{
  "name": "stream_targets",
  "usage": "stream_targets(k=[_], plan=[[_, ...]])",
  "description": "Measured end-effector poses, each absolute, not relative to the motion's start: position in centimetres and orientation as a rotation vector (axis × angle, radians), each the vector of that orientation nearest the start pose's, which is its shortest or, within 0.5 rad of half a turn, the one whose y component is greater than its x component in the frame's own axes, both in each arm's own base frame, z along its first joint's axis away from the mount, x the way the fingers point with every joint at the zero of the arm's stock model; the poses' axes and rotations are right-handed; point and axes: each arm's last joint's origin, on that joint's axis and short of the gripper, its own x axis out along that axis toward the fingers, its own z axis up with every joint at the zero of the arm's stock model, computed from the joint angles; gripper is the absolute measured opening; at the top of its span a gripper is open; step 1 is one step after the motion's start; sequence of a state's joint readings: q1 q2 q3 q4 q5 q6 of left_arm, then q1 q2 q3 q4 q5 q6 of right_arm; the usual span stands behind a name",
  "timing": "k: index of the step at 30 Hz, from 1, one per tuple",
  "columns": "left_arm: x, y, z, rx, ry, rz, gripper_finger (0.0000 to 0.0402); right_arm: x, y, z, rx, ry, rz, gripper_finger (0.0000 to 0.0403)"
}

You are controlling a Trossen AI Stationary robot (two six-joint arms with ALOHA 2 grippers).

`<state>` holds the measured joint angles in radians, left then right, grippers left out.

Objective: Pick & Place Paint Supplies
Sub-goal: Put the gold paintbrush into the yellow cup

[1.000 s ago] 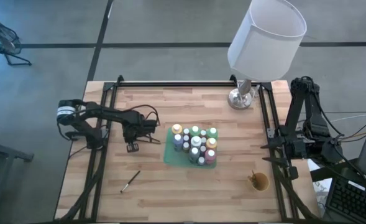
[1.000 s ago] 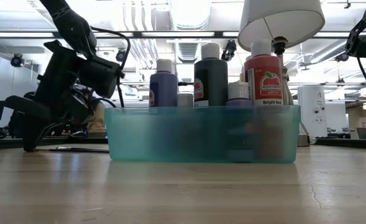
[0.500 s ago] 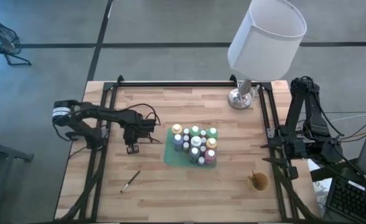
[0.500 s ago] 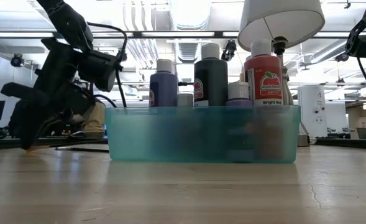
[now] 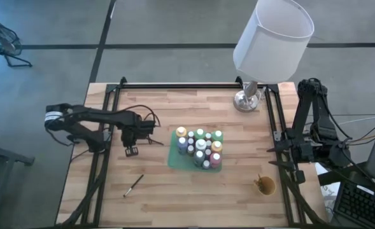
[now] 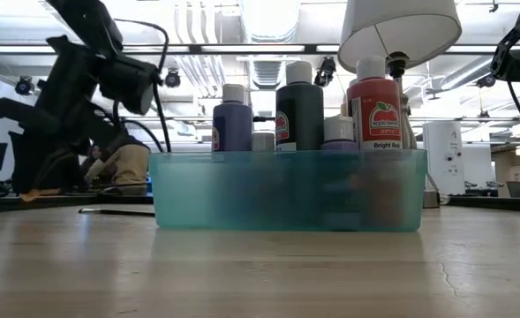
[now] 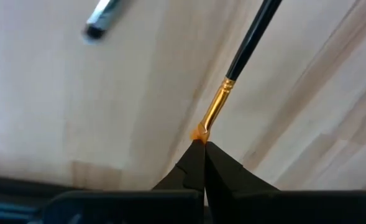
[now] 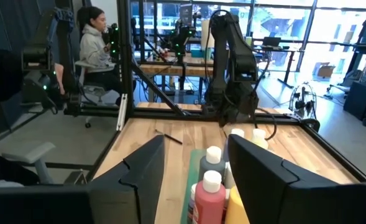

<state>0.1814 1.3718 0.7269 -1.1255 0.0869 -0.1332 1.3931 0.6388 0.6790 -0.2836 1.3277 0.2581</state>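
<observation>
On the red bottle [image 6: 374, 115], label apparently reads "Bright Red".

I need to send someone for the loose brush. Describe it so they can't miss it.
Start at the teal tray of paint bottles mid-table. Look toward the table's front-left corner: the loose brush lies alone on bare wood there, thin and dark. The other brush is pinched in the left gripper.

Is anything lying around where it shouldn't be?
One brush lies loose on the wooden table, away from the green tray packed with paint bottles. The left gripper pinches another brush by its tip. Nothing looks spilled.
</observation>
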Motion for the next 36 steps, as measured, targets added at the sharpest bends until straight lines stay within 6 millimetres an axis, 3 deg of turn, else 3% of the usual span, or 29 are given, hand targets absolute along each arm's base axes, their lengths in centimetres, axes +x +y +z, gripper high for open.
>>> stream_targets(k=[11, 19, 30, 33, 36], plan=[[16.0, 2.5, 20.3, -0.246, 1.571, 0.324, 0.0, 4.9, 11.6, 31.1, 0.055, 0.06, 0.055, 0.0143], [18.5, 1.1, 24.4, -0.113, 1.146, 0.185, 0.0, 4.9, 11.6, 31.1, 0.075, 0.058, 0.049, 0.0124], [21.8, -3.6, 31.6, 0.515, 0.824, 0.178, 0.0, 5.0, 11.6, 31.1, 0.109, 0.058, 0.042, 0.0133], [23.1, -5.7, 32.8, 0.808, 0.733, 0.146, 0.0, 5.3, 11.4, 31.1, 0.165, 0.057, 0.014, 0.0143], [24.6, -8.0, 32.8, 1.221, 0.697, 0.135, 0.0, 5.7, 11.3, 31.1, 0.216, 0.055, -0.02, 0.0152]])
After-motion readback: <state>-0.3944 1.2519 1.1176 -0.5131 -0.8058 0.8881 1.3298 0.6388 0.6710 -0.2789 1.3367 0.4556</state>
